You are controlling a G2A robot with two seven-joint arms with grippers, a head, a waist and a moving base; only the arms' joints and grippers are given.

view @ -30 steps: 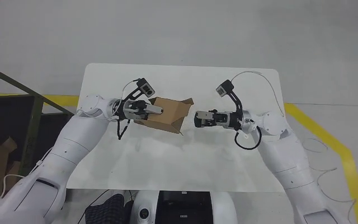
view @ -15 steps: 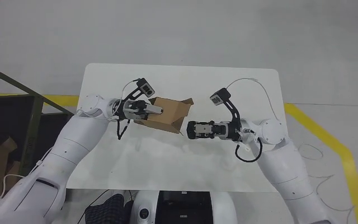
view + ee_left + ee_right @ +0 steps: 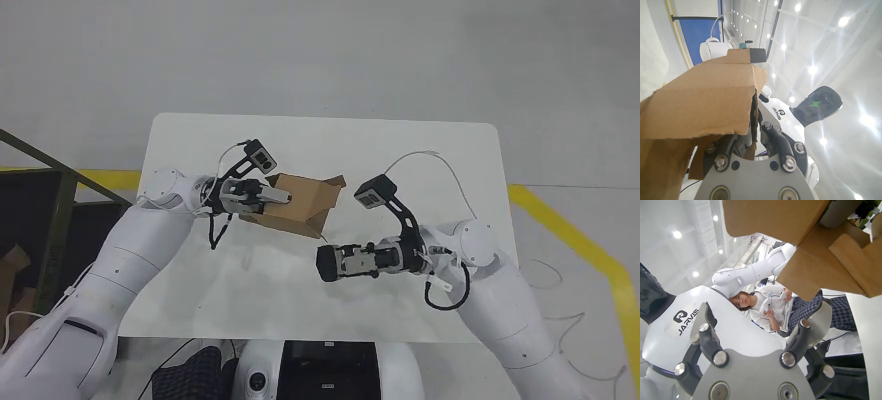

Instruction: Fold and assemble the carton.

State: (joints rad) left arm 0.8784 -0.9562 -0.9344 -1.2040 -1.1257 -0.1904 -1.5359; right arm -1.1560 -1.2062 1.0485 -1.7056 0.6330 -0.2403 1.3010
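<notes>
Clamping one wall of the brown carton (image 3: 305, 205), the left gripper (image 3: 281, 198) has its jaws pinched tight on the cardboard at the carton's 9 o'clock side. The carton hangs tilted above the middle of the white counter (image 3: 430, 150), flaps splayed. The right gripper (image 3: 327, 264) hangs at the carton's 5 o'clock, near but apart, jaws wide and empty. A dark metal frame (image 3: 45, 190) stands beyond the counter's 9 o'clock edge, and yellow floor tape (image 3: 570, 235) runs past 3 o'clock.
</notes>
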